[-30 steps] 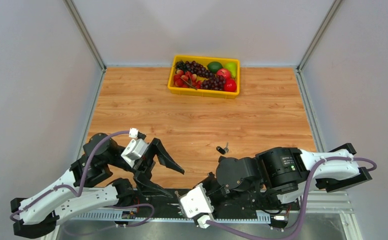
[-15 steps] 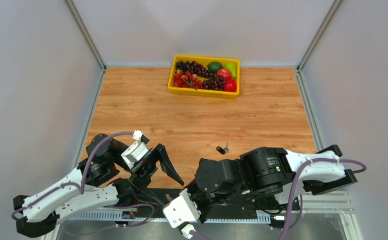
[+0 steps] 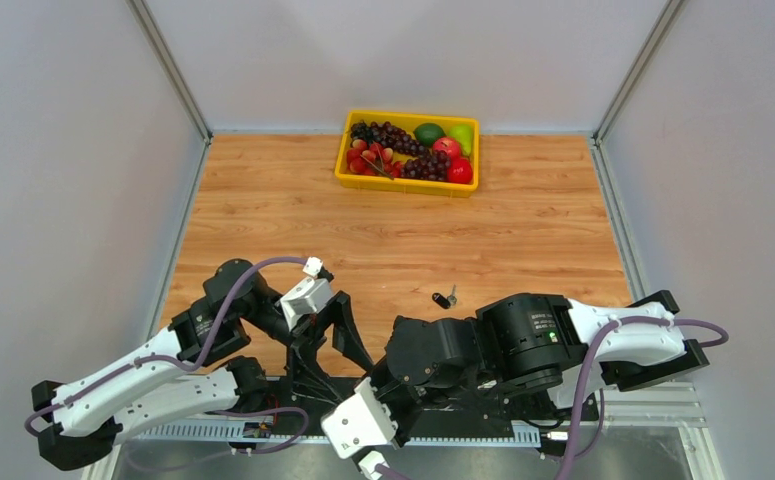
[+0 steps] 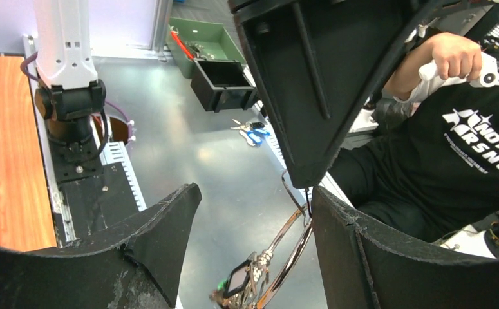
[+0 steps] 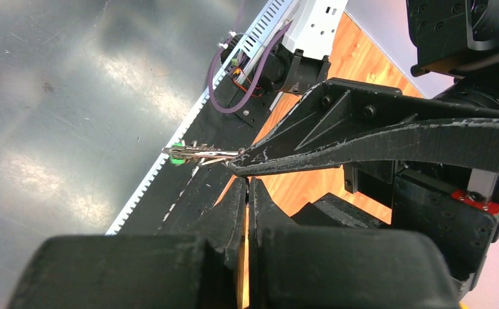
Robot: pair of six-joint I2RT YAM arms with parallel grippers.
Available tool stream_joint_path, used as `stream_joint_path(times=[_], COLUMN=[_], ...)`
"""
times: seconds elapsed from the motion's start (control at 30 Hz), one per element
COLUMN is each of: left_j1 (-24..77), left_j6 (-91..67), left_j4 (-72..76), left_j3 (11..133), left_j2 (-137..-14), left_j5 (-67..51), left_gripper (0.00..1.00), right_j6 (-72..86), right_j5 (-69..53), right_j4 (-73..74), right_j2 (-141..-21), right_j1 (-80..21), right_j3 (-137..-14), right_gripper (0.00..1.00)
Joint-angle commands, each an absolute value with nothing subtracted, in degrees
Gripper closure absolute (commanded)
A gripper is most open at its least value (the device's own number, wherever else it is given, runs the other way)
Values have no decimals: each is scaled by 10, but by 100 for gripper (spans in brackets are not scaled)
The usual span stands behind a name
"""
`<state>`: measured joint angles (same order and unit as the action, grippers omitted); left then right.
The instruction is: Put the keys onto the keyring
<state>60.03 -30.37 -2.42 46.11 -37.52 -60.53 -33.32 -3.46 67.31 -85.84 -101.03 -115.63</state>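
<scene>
The left arm [image 3: 143,375] reaches in from 7 o'clock; its jaws are spread apart and grasp nothing, with one finger [image 4: 163,225] well clear of the other [image 4: 362,238]. In the gap between them, close to the finger on the right of the left wrist view, hangs the keyring [image 4: 296,219], a thin wire loop. At its lower end dangles a bunch of keys [image 4: 240,283], one of them with a green plastic head [image 5: 179,160]. The bunch is off the wood, past the 6 o'clock edge of the worktop [image 3: 263,200], above a grey metal surface [image 4: 188,148]. In the right wrist view it sits just at the tip of one left finger, though I cannot tell if they touch.

The right arm [image 3: 533,340] folds back from 5 o'clock toward the left arm; its jaws are clenched tight, and the top of the keyring appears pinched at their tip.

At the 12 o'clock edge stands a yellow tray [image 3: 407,187] of dark grapes, red fruit and green fruit. A loose key [image 3: 444,298] with a black head and a silver blade lies flat on the wood at about 5 o'clock of the worktop's centre, just beyond the right arm and apart from it.
</scene>
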Motion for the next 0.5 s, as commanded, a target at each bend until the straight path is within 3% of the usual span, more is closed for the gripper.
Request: stream_joint_path(times=[0.0, 0.47], left_j1=[603, 602], left_j6=[-293, -305], left_j4=[-45, -24], left_j3=[462, 452], left_j2=[-378, -367], left_j5=[-614, -637], left_gripper=[28, 30], right_j6=[-347, -346], right_j5=[-24, 27], right_j4=[666, 659], right_j2=[-853, -844], right_j1=[-1008, -1008], right_j3=[-1181, -1157], right_gripper=[100, 100])
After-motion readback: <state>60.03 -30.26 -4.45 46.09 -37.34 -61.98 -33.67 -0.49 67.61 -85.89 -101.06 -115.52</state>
